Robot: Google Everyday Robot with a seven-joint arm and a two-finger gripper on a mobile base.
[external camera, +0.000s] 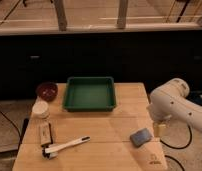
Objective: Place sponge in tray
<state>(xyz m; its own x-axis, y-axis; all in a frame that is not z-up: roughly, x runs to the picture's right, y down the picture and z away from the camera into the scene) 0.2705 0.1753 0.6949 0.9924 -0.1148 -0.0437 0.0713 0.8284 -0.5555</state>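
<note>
The blue-grey sponge (pixel 141 136) lies flat on the wooden table near its front right corner. The dark-green tray (pixel 90 93) sits at the back middle of the table, with nothing visible in it. My white arm (pixel 173 102) comes in from the right. Its gripper (pixel 159 129) hangs in the air at the table's right edge, just to the right of the sponge and slightly behind it, still well above it. The gripper holds nothing that I can see.
A dark-red bowl (pixel 46 91) stands left of the tray, with a white round container (pixel 41 109) in front of it. A tan block with a dark edge (pixel 45 134) and a white-handled brush (pixel 66 146) lie at the front left. A black cable (pixel 181 145) trails on the floor at the right.
</note>
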